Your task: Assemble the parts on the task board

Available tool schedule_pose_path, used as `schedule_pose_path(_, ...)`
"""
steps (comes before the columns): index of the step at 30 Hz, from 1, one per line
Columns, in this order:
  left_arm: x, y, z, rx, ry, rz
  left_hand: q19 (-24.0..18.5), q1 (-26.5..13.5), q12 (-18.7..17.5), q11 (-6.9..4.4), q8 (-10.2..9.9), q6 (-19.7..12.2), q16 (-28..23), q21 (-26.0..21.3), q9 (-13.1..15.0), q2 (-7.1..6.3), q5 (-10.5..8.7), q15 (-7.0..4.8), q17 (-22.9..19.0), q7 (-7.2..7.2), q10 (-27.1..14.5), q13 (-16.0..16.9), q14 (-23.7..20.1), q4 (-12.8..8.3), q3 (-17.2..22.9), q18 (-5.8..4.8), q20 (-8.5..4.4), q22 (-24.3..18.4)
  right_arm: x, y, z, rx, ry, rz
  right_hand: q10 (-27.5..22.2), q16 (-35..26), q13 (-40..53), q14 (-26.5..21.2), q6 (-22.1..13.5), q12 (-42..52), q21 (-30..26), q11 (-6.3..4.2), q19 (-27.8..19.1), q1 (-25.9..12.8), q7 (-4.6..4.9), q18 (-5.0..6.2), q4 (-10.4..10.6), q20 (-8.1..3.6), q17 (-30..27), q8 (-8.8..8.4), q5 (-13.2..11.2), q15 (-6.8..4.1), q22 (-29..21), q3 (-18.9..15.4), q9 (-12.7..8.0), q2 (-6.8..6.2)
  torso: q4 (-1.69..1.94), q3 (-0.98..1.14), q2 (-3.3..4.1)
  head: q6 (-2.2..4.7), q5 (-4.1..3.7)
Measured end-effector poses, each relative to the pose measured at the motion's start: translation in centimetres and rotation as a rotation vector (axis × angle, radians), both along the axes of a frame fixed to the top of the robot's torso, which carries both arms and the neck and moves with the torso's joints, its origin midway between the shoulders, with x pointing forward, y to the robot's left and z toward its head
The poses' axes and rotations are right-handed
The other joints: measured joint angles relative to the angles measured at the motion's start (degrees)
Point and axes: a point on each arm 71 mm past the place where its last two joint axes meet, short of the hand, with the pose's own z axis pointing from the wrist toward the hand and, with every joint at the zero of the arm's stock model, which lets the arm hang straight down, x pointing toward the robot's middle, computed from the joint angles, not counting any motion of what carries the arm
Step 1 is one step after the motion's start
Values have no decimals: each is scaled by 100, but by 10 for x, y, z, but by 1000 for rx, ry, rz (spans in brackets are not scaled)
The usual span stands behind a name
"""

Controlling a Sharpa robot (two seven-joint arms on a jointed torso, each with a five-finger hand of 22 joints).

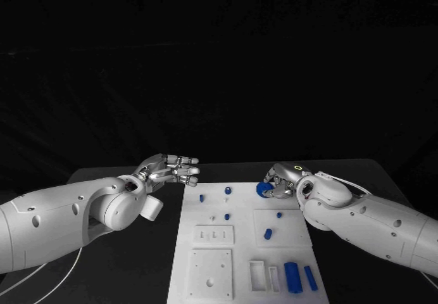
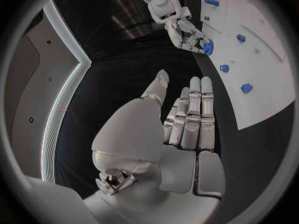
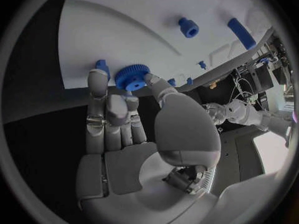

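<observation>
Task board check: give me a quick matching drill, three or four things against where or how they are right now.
Things:
1. blue gear
2. left hand
3. two long blue cylinders
4. task board

States:
a. lying side by side at the board's near right corner
b. white, in the middle of the black table
c. pinched by the right hand at the board's far right corner
d. empty, fingers apart, off the board's far left corner

Pairs: 1-c, 2-d, 3-a, 4-b

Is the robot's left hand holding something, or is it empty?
Empty. The left hand hangs over the black table beside the white task board, its fingers straight and apart with nothing between them.
</observation>
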Motion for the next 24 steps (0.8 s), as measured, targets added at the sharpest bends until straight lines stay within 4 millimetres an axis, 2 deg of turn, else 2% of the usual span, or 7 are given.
schedule_pose_path(4,0,0,0,0,0,0,0,0,0,0,0,0,0,0,0,0,0,0,0,0,0,0,0,0,0,0,0,0,0,1,0,0,4,2,52,0,84,19,180,81,0,-31,0,-68,-28,-2,-118,0,21,-22,173,-19,74,415,-2,-8,0,0,-1,-13,0)
schedule_pose_path(9,0,0,0,0,1,0,0,0,0,0,0,0,0,0,0,0,0,0,0,0,0,0,0,0,0,0,0,0,-1,2,0,1,7,5,115,21,177,40,358,164,0,-72,0,-135,-52,-4,-212,0,44,-48,400,-39,129,684,2,-10,-1,1,-3,-18,-3)
schedule_pose_path(11,0,0,0,0,1,0,0,0,0,0,0,0,0,0,0,0,0,0,0,0,0,0,0,0,0,0,0,0,-2,4,1,0,9,8,208,52,336,41,439,337,68,-102,12,-140,-79,-4,-257,-13,76,-44,562,-41,169,733,2,-8,-2,-3,-3,-18,-9)
schedule_pose_path(13,0,0,0,1,1,0,0,0,0,0,0,0,0,22,0,0,0,0,0,0,0,0,0,-16,15,-1,0,0,-3,7,1,-2,10,11,247,53,410,58,463,393,111,-123,6,-144,-89,-3,-281,-36,94,-31,616,-58,210,756,2,-4,-1,-4,-3,-21,-13)
schedule_pose_path(19,0,0,0,1,3,-1,-20,0,0,10,0,-32,0,22,-1,0,0,0,0,-9,-32,0,0,-15,15,-1,20,-1,-11,17,2,-7,9,26,282,52,484,62,545,398,156,-137,0,-203,-115,-2,-291,-42,117,-9,548,-62,270,759,2,-6,1,-7,-2,-2,-21)
schedule_pose_path(23,0,0,0,2,5,-1,-20,0,0,0,0,-41,0,22,-6,0,0,21,0,1,-41,0,-21,-16,15,-1,20,-5,-18,30,6,-5,-6,50,298,75,517,61,573,420,170,-134,-1,-210,-125,0,-258,-42,126,-9,386,-62,294,725,4,-13,12,-16,-4,16,-24)
schedule_pose_path(24,0,0,0,2,6,-2,-21,0,0,0,0,-41,0,22,-6,0,0,21,0,1,-41,0,-21,-16,15,-1,20,-6,-20,33,7,-2,-12,56,298,75,525,61,575,420,179,-134,0,-210,-128,0,-241,-42,126,-9,347,-62,296,708,75,-13,13,-18,-5,17,-24)
